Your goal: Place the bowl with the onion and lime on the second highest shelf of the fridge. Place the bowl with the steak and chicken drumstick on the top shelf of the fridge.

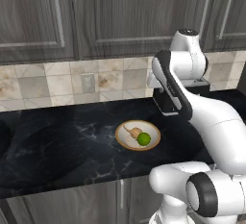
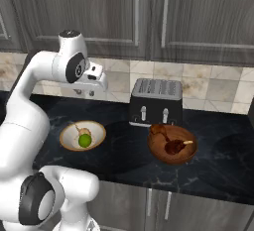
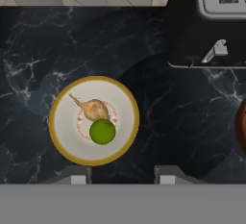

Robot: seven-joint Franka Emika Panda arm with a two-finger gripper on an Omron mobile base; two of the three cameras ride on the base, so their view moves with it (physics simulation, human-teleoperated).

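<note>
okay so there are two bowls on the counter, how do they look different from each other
The bowl with the onion and lime is shallow, plate-like and cream with a tan rim; the brown bowl is deeper and reddish-brown all over. The cream bowl holds an onion and a bright lime; the brown bowl holds dark meat pieces that are hard to tell from it. The brown bowl sits in front of the toaster, the cream bowl off to its side. Both rest upright on the black counter.
</note>
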